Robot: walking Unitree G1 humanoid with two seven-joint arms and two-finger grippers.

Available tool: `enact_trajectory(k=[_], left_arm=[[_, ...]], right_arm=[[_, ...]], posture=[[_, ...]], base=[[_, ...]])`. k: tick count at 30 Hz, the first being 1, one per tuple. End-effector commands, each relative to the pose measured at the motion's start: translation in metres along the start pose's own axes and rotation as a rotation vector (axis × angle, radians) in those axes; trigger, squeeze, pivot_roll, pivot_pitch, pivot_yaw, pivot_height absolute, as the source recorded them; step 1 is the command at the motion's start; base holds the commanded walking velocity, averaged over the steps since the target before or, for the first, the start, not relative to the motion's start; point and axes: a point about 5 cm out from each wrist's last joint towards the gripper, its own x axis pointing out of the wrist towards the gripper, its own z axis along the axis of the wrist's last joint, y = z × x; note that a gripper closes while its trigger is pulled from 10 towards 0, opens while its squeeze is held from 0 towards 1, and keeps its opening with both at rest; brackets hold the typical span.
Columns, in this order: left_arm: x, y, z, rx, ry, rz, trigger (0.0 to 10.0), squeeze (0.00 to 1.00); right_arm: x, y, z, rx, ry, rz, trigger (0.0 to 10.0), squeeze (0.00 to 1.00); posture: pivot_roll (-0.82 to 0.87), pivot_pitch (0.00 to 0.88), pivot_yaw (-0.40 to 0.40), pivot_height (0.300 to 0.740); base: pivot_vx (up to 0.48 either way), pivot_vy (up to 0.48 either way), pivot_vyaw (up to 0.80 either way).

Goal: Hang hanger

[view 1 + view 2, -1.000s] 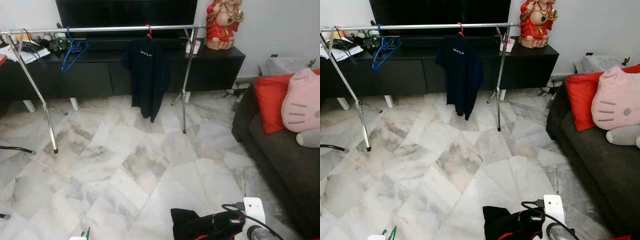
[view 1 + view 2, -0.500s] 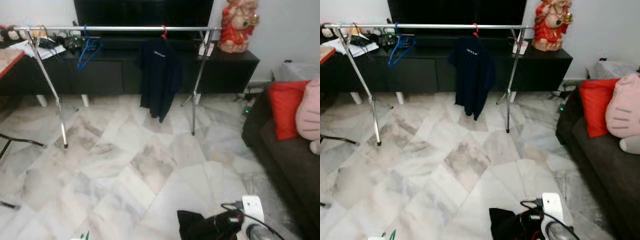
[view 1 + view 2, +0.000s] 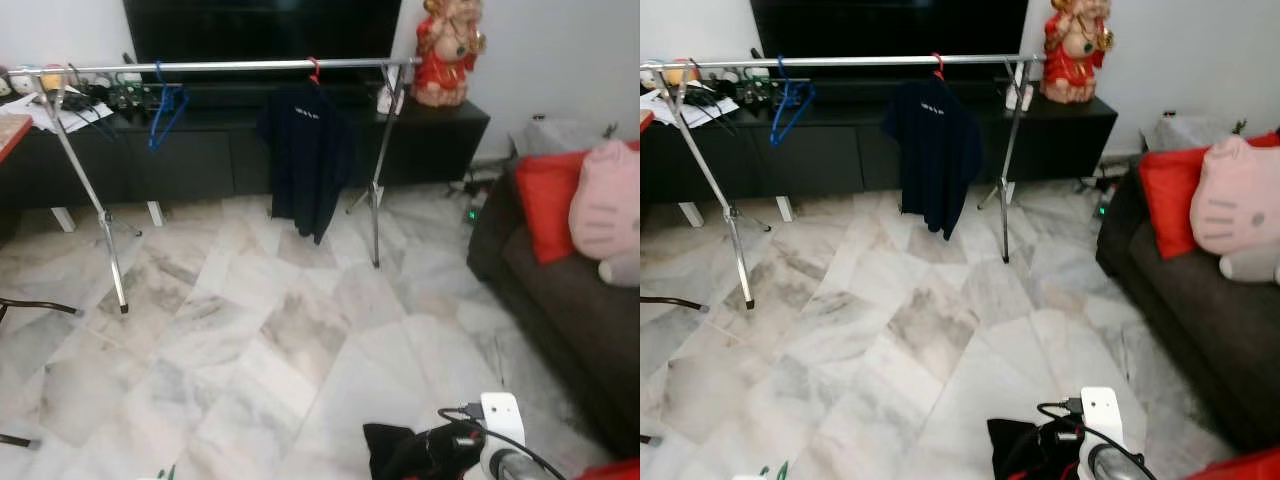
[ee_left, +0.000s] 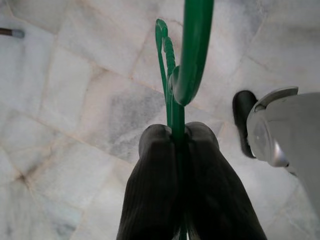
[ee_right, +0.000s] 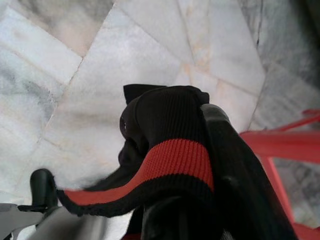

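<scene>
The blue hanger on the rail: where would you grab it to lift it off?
Grip the blue hanger low on its neck, just under the hook, coming from the front. The hook curls over the rail and the triangle hangs free below, tilted, so lifting straight up should clear it.

Steel clothes rail point(image 3: 840, 62) spans a marble floor point(image 3: 890, 330) — carrying one dark T-shirt point(image 3: 932, 150) and a blue hanger point(image 3: 788, 105).

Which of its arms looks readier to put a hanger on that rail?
The left: its tool is shut on the green hanger, hook free. The right tool is wrapped in a black and red garment. The rail is far off.
</scene>
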Motion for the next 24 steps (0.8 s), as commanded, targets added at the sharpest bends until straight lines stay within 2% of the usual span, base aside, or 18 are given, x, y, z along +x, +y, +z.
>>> enact_trajectory(k=[1, 12, 21, 24], left_arm=[[-0.0005, -0.0017, -0.0025, 0.007, 0.012, -0.005, 10.0, 0.00], [-0.0009, 0.0050, -0.0018, -0.001, -0.002, 0.001, 10.0, 0.00], [-0.0002, 0.0026, 0.0012, 0.009, -0.013, -0.003, 10.0, 0.00], [-0.0022, -0.0001, -0.0054, 0.011, -0.003, -0.007, 10.0, 0.00]], right_arm=[[-0.0006, -0.0028, -0.0012, 0.001, 0.002, -0.008, 10.0, 0.00], [-0.0006, -0.0030, -0.0007, 0.002, 0.000, -0.008, 10.0, 0.00], [-0.0004, -0.0034, 0.0000, 0.001, 0.000, -0.008, 10.0, 0.00], [-0.0004, -0.0035, 0.0001, 0.001, -0.001, -0.008, 10.0, 0.00]], posture=[[0.03, 0.000, -0.063, 0.716], [0.03, 0.000, -0.062, 0.716], [0.02, 0.000, -0.065, 0.716], [0.02, 0.000, -0.065, 0.716]], base=[[0.000, 0.337, 0.00], [0.000, 0.326, 0.00], [0.000, 0.000, 0.00], [0.000, 0.000, 0.00]])
